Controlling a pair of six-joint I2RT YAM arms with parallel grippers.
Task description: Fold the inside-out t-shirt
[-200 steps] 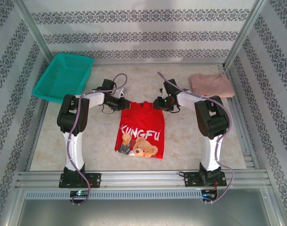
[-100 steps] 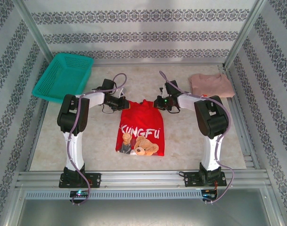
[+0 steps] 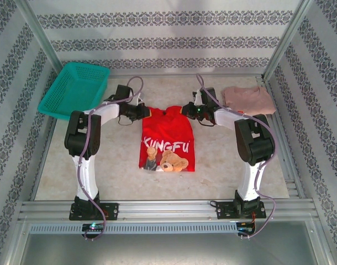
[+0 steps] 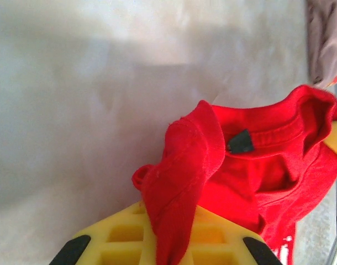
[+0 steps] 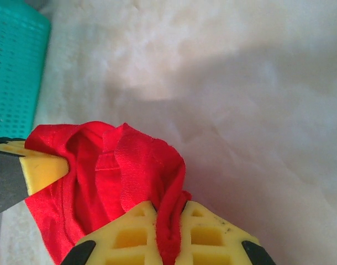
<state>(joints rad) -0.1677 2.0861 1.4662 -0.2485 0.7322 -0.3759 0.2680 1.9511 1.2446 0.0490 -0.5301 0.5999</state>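
Note:
The bright red t-shirt (image 3: 167,141) lies mid-table with a "KUNGFU" and bear print facing up. Its top edge is lifted and stretched between both grippers. My left gripper (image 3: 147,112) is shut on the left shoulder; in the left wrist view a fold of red cloth (image 4: 182,182) runs between its yellow fingers (image 4: 119,237), and the collar with a dark tag (image 4: 240,142) shows to the right. My right gripper (image 3: 186,110) is shut on the right shoulder, red cloth (image 5: 130,165) pinched at its gripper (image 5: 168,232).
A teal basket (image 3: 74,88) sits at the far left, also in the right wrist view as the teal basket (image 5: 14,72). A pale pink shirt (image 3: 247,98) lies at the far right, close to the right arm. Bare table surrounds the red shirt.
Both grippers have moved toward the far side of the table and slightly higher, drawing the shirt's top edge with them. The shirt now lies further back and straighter.

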